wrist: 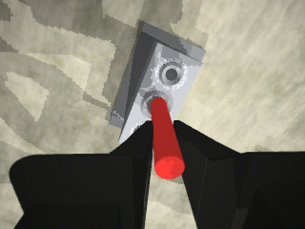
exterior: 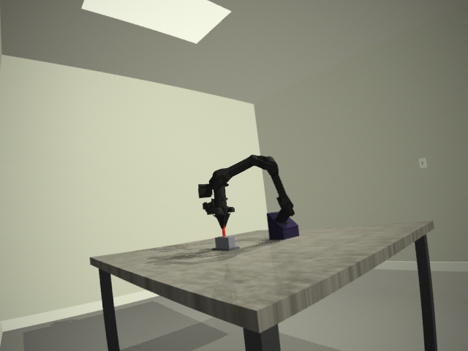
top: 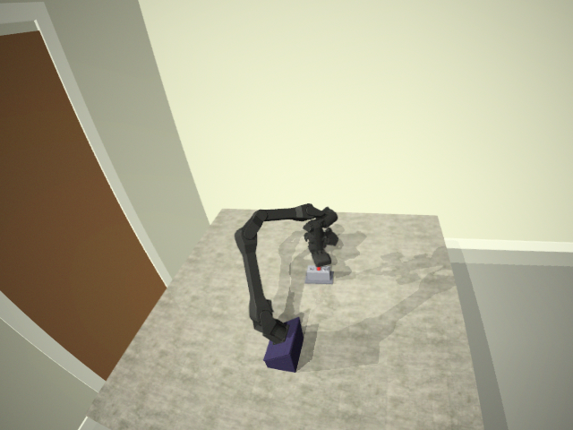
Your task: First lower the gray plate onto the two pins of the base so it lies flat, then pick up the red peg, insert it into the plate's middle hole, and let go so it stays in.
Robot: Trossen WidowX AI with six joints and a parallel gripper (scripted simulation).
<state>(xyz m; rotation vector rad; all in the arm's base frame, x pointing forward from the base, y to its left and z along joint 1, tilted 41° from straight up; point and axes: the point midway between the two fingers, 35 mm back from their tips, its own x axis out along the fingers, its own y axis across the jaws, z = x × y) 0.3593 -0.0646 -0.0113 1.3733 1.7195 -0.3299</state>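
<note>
The gray plate (top: 318,275) (exterior: 224,243) (wrist: 180,91) lies flat on the base (exterior: 236,248) (wrist: 172,36), whose wider flange shows around it. In the wrist view the plate's far end hole looks empty; the near end hole is mostly hidden by a finger. My gripper (top: 319,264) (exterior: 224,227) (wrist: 162,127) is shut on the red peg (top: 318,268) (exterior: 224,232) (wrist: 167,143) above the plate. The peg is nearly upright, its lower end at the middle hole. Most of its length stands above the plate; how far its tip is in I cannot tell.
The arm's purple mount (top: 286,347) (exterior: 283,229) stands on the table (top: 406,379) (exterior: 309,264), well away from the plate. The arm arches over from it, and its shadows fall around the base. A wall rises behind the table.
</note>
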